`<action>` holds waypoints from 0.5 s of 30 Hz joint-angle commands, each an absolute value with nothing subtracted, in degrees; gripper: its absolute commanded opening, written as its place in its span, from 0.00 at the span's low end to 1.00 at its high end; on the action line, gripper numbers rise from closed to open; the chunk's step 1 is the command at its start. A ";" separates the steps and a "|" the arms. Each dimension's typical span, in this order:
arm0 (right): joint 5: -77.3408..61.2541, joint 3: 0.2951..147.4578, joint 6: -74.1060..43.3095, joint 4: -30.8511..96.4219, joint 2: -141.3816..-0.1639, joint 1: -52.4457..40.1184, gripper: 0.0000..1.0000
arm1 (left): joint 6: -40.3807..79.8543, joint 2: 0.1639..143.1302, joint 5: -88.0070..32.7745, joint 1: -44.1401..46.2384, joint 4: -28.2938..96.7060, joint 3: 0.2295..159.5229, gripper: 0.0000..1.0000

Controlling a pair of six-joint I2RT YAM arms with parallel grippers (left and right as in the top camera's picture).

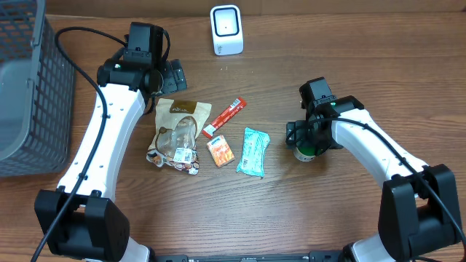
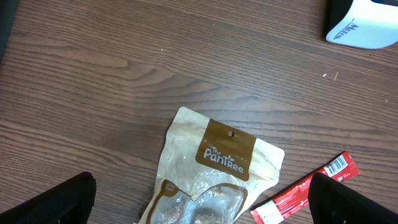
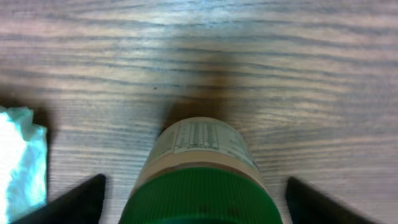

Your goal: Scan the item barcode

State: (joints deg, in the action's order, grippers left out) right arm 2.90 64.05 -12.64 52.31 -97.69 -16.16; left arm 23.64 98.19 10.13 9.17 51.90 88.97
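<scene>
A small bottle (image 3: 199, 168) with a green ribbed cap and a pale printed label stands on the wood table. My right gripper (image 3: 199, 202) is open around it, with a gap between each dark finger and the cap. From overhead the bottle (image 1: 304, 153) is mostly hidden under that gripper (image 1: 302, 138). The white scanner (image 1: 226, 29) stands at the back centre. My left gripper (image 2: 202, 199) hangs open above the tan snack pouch (image 2: 214, 168) and touches nothing.
A red stick pack (image 1: 224, 118), an orange packet (image 1: 220, 151) and a teal packet (image 1: 254, 152) lie between the arms, beside the pouch (image 1: 175, 135). A grey wire basket (image 1: 29, 87) fills the left edge.
</scene>
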 commanded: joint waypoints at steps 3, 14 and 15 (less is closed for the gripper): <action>2.48 63.68 -13.50 52.97 -98.13 -16.08 0.77 | 24.01 98.13 10.50 9.28 51.83 89.73 1.00; 2.50 63.11 -13.50 52.93 -98.37 -16.12 0.74 | 24.01 98.13 10.50 9.28 51.83 89.73 1.00; 2.48 62.52 -13.50 52.18 -98.41 -16.12 0.75 | 24.01 98.13 10.50 9.28 51.83 89.73 1.00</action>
